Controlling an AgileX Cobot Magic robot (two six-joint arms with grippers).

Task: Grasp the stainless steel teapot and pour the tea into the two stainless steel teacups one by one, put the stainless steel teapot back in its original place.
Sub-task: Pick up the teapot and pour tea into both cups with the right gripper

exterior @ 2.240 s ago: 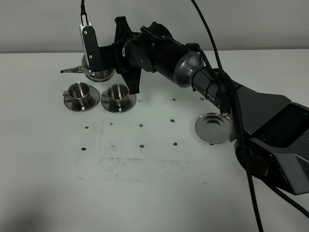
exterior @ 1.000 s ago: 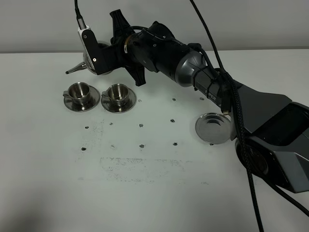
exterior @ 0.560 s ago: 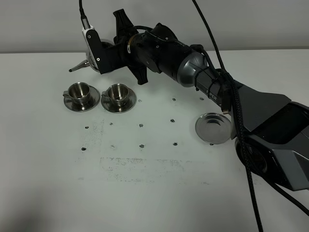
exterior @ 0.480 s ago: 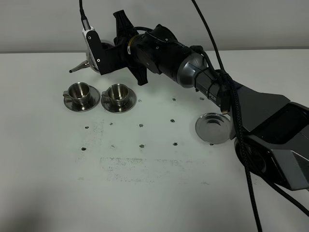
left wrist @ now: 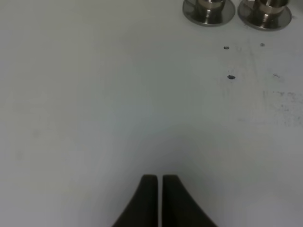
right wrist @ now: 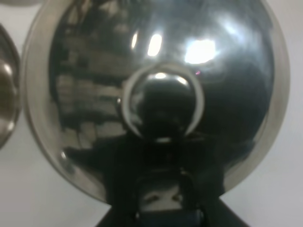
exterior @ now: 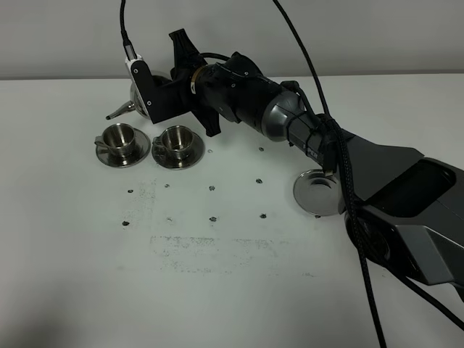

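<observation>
My right gripper (exterior: 150,98) reaches across to the far left and is shut on the stainless steel teapot (exterior: 135,90), held in the air just behind the two stainless steel teacups. Its thin spout (exterior: 116,112) points left and down, above the left teacup (exterior: 118,135). The right teacup (exterior: 176,138) stands beside it, each on its own saucer. The teapot's shiny belly (right wrist: 156,85) fills the right wrist view. No tea can be made out. The wide steel saucer (exterior: 319,192) lies bare at the right. My left gripper (left wrist: 157,182) is shut and empty over bare table.
The right arm's dark body (exterior: 304,130) stretches diagonally over the table's back half, above the wide saucer. Small dark marks (exterior: 212,217) dot the white table. The two teacups on their saucers (left wrist: 208,8) show far off in the left wrist view.
The teapot stayed at about the same height and tipped forward. In the last half second its spout dipped and shifted slightly right, toward the left teacup. The left gripper's motion cannot be judged.
</observation>
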